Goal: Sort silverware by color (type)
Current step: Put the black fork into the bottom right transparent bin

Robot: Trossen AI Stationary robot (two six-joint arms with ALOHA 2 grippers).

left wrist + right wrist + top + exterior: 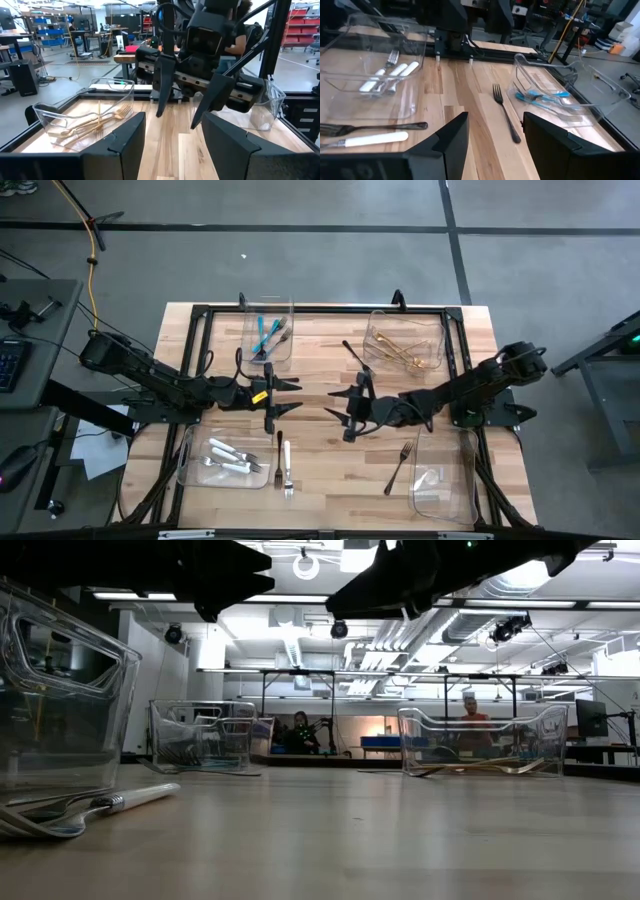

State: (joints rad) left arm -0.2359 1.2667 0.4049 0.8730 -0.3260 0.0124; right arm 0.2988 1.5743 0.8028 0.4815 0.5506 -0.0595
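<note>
While both arms hover mid-tabletop (320,470) in the high view, the left claw (285,395) and right claw (340,405) gape empty, facing each other; a white-handled utensil (283,460) and a dark fork (400,465) lie loose just nearby. Left wrist view: gold forks (95,122) binned beyond. Right wrist view: teal pieces (540,96) binned beside another dark fork (505,117).

Pretty standard lab space: grey concrete floor (330,265) with dark seam lines all around the light wooden worktop (320,465). Overhead there's an open ceiling with white ducts (290,640) and strip lights. Red storage bins (300,35) sit on shelving over at 3 o'clock.
</note>
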